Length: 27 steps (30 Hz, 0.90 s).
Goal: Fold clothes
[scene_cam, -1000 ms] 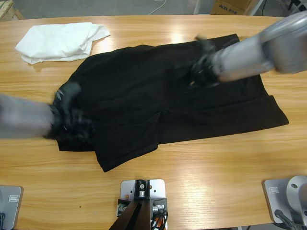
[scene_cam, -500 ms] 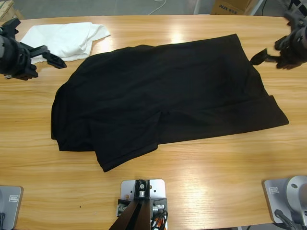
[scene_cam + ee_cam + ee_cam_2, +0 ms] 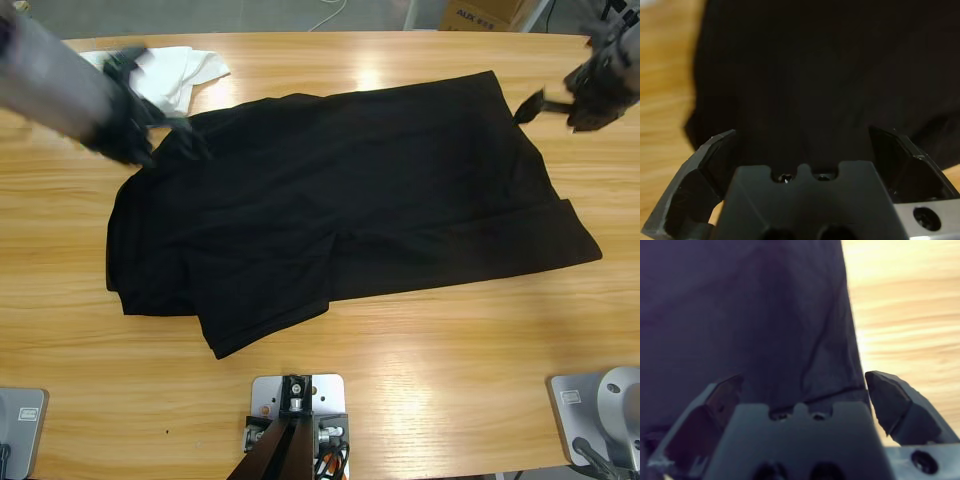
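We read this as a lab or workshop: long wooden worktop [image 3: 420, 340], cardboard box [image 3: 480, 14] and white cable [image 3: 328, 14] on grey floor at 12 o'clock.

A crumpled white garment [image 3: 185, 72] lies at the far left of the wooden tabletop [image 3: 420, 340], partly hidden. Beyond the far edge, a cardboard box [image 3: 485, 14] with printed lettering stands at the far right, and a white cable [image 3: 330, 14] trails across the grey floor [image 3: 200, 15].
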Available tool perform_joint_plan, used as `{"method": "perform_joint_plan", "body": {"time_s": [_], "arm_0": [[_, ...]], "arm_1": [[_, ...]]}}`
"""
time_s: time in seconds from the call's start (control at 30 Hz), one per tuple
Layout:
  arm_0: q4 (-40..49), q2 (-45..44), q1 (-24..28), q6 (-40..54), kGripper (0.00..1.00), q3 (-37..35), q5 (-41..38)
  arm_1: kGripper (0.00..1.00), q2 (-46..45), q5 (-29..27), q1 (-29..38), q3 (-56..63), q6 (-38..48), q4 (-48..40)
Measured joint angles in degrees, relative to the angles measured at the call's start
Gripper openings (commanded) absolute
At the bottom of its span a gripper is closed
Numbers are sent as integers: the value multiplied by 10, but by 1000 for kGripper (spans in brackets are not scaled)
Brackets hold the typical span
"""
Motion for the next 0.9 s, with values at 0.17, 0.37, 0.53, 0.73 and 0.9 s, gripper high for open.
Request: {"method": "perform_joint_plan", "body": {"time_s": [0.17,0.37,0.53,0.73,0.9], "arm_0": [[18,9,-88,-114,734,27,49],[22,26,-125,-230,76,69,57],[20,47,-131,-285,0,73,57],[20,52,-138,-299,0,82,57],[20,52,-162,-303,0,96,53]], "arm_1": [[393,-28,-37,73,75,116,-13],[0,-47,-31,132,168,179,-69],[0,-50,-30,136,211,181,-95],[0,-50,-25,136,221,182,-107],[0,-54,-18,136,229,199,-108]]}}
